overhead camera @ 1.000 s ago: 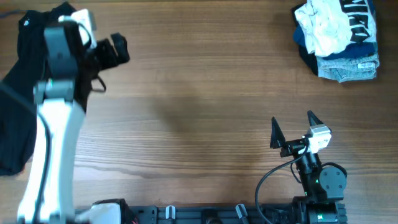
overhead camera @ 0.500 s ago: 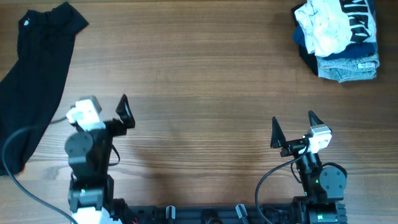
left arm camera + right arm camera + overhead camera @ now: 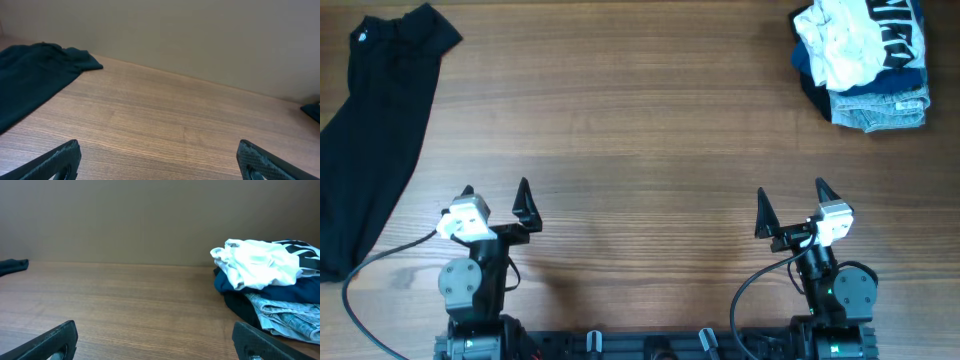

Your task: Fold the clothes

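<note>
Back from the far left corner, the left arm has swung off the black garment (image 3: 380, 120) over the last second and now sits folded at the near edge of the surface (image 3: 640, 120), matching the pose the right arm has kept throughout. Its left end effector (image 3: 495, 192) points away from the base with the two fingers spread wide and nothing between them. From its wrist camera only bare wood shows in the gap, with the black garment lying off to the left.

On the other side, the right end effector (image 3: 790, 195) is just as wide open and equally empty.

Up in the far right corner lies the white T-shirt (image 3: 845, 45), crumpled rather than flat, sitting on top of a small pile. Its black lettering (image 3: 898, 30) shows on the right-hand part of the heap. Under it are a folded navy-blue piece (image 3: 807, 68) and, lowest toward the near side, a pale denim piece (image 3: 880, 108).

The shirt is well apart from both end effectors. The right one is the nearer, with the shirt ahead of it and a little to its right. Its wrist view puts the pile on the right of the frame, beyond the right finger rather than in line with the gap. From the left end effector the shirt lies clear across the surface — only a dark edge of the pile shows at the right border of that wrist view.
</note>
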### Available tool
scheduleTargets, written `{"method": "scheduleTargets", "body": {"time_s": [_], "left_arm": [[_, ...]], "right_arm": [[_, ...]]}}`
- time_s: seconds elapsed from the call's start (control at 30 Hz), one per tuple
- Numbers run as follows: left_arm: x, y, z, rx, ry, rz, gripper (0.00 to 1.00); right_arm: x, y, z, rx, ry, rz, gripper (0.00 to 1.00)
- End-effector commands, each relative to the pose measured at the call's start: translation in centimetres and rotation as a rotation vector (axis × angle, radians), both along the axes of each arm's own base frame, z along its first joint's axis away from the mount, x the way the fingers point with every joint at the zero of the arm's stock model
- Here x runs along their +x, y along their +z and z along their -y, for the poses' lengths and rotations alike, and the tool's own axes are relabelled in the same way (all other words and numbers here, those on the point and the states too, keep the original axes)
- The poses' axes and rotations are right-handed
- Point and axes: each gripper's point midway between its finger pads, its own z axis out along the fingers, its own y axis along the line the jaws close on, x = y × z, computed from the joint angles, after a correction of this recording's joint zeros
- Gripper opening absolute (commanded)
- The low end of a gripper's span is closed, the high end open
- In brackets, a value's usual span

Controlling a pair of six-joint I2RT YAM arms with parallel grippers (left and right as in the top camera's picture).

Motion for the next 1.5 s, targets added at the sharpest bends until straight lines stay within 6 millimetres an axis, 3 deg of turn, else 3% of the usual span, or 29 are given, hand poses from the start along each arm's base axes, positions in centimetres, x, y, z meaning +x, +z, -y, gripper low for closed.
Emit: {"method": "scheduleTargets", "body": {"time_s": [0.0, 0.57, 0.67, 0.77, 1.47], "left_arm": [[-0.3, -0.1, -0.3, 0.008, 0.013, 0.024, 1.0], [-1.3, 2.2, -0.2, 0.02, 0.014, 0.13, 1.0], [-1.3, 1.7, -0.2, 0.017, 0.013, 0.112, 1.0], [-1.4, -0.5, -0.2, 0.008, 0.013, 0.024, 1.0], [-1.4, -0.3, -0.2, 0.01, 0.017, 0.029, 1.0]], "right_arm": [[0.0, 0.3, 0.1, -0.009, -0.009, 0.015, 1.0], [0.0, 0.3, 0.1, -0.009, -0.009, 0.015, 1.0], [0.0, 0.3, 0.1, -0.01, -0.009, 0.015, 1.0], [0.0, 0.3, 0.1, -0.009, -0.009, 0.015, 1.0], [0.0, 0.3, 0.1, -0.009, -0.009, 0.015, 1.0]]}}
